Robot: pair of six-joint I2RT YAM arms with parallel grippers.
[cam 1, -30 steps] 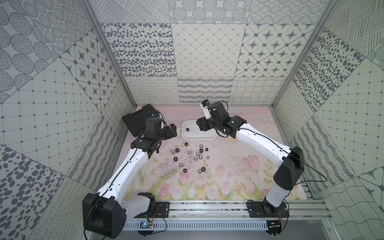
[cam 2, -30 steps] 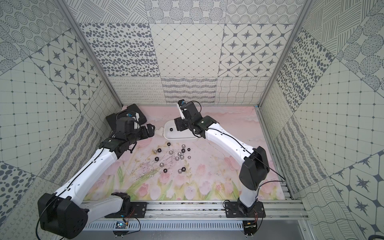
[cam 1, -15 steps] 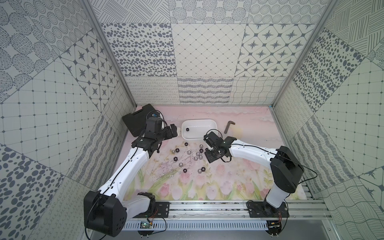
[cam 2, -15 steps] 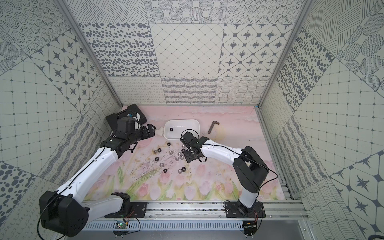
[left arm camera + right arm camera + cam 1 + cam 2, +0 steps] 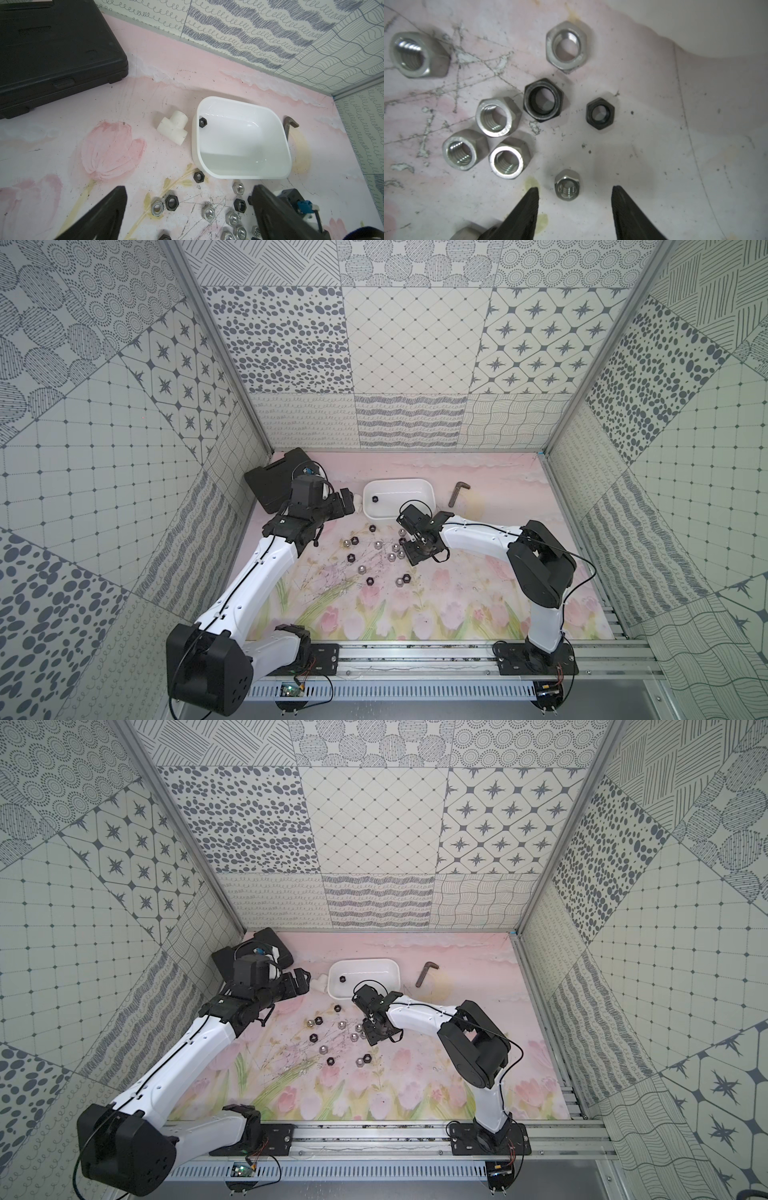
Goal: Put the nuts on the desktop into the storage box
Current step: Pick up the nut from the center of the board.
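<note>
Several black and silver nuts (image 5: 376,547) lie scattered on the pink tulip desktop (image 5: 478,572) in front of the white storage box (image 5: 397,481). One black nut (image 5: 202,122) lies inside the box by its left wall. My right gripper (image 5: 575,190) is open and low over the right side of the cluster. A small silver nut (image 5: 567,185) sits on the desktop between its fingertips, touching neither. My left gripper (image 5: 189,192) hangs open and empty to the left of the box, above the nuts' far edge.
A flat black case (image 5: 276,481) lies in the back left corner. A white T-shaped fitting (image 5: 173,129) rests just left of the box, and a dark hex key (image 5: 457,493) lies to its right. Patterned walls close in three sides.
My right arm has swung from over the storage box down and forward to the nut cluster, and its jaws have narrowed somewhat. The left arm has stayed still.
</note>
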